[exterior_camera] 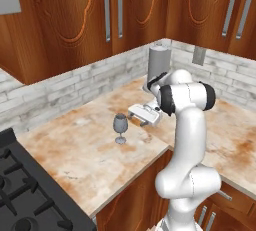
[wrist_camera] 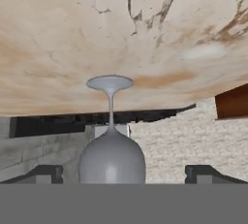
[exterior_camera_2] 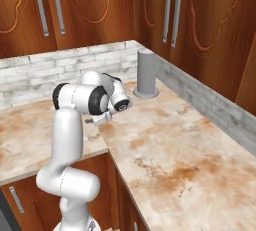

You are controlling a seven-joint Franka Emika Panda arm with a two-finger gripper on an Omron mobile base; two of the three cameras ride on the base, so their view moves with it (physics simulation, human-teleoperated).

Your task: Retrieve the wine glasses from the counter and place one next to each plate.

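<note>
Counter (exterior_camera: 100, 150): mottled beige-and-rust stone, whitish brick backsplash behind. One glass (exterior_camera: 120, 128), smoky grey with rounded bowl, thin stem and round foot, stands upright on the counter near its front edge. Gripper (exterior_camera: 134, 112) hangs just beside the glass, jaws spread wide, bowl in front of the fingertips (wrist_camera: 43, 173), untouched. Tall grey cylinder (exterior_camera: 158, 69) stands in the corner, behind the arm.

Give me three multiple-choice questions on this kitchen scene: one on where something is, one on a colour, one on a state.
1. Where does the wine glass stand?
A. on the counter
B. on the stove
C. in a cabinet

2. What colour is the glass?
A. green
B. smoky grey
C. red

3. How are the gripper jaws?
A. shut on the glass
B. shut, empty
C. open

Key: 1 A, its foot rests on the stone top. 2 B, bowl and stem are grey. 3 C, in the hand view the fingertips stand wide apart.
</note>
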